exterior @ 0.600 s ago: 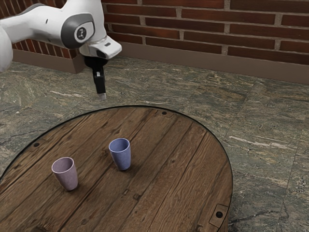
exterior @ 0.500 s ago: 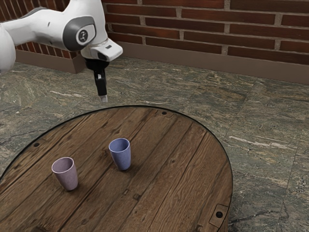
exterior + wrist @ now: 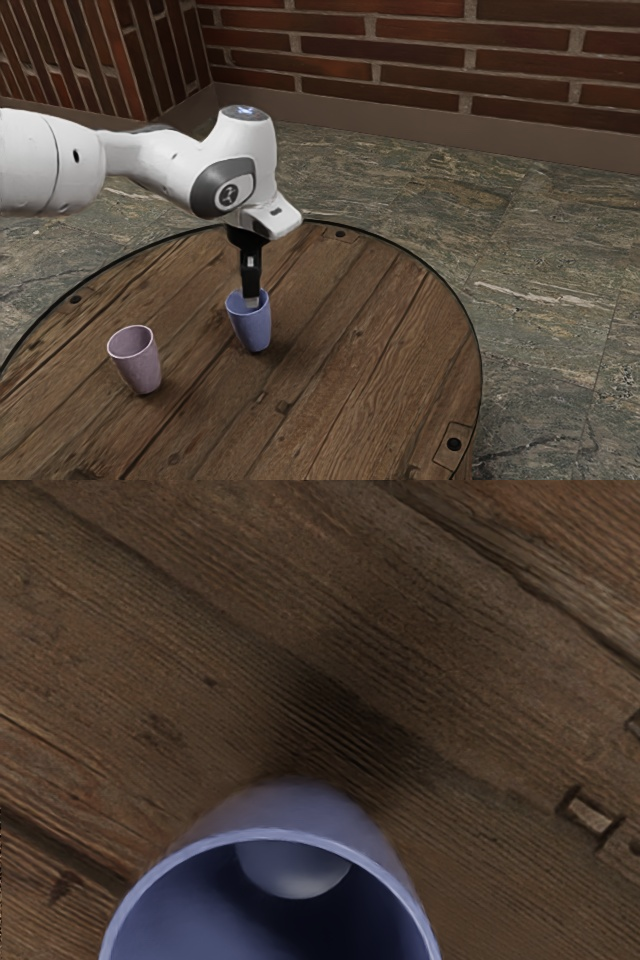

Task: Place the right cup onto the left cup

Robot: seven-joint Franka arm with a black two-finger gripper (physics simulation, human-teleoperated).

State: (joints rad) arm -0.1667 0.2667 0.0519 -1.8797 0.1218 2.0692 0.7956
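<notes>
Step in hand, as judged: grasp of the blue cup (image 3: 252, 330), taken as the right cup. The end effector (image 3: 252, 302) points down, its tip at the mouth of this cup. Its opening cannot be determined, nor can a grip be confirmed. The blue cup stands upright on the bench (image 3: 350, 350), directly below the end effector. The pink cup (image 3: 137, 368), taken as the left cup, stands upright, apart from the end effector, toward the exterior view's left and nearer the camera.

Procedure:
1. Align the end effector to straddle one section of the blue cup's wall.
2. Lower it straight down, enough for a firm hold below the rim. Caution: pressing on the rim may tip the cup.
3. Close gently and confirm the grip before lifting.
4. Lift vertically, mouth up, until the cup's base can pass above the pink cup's rim.
</notes>
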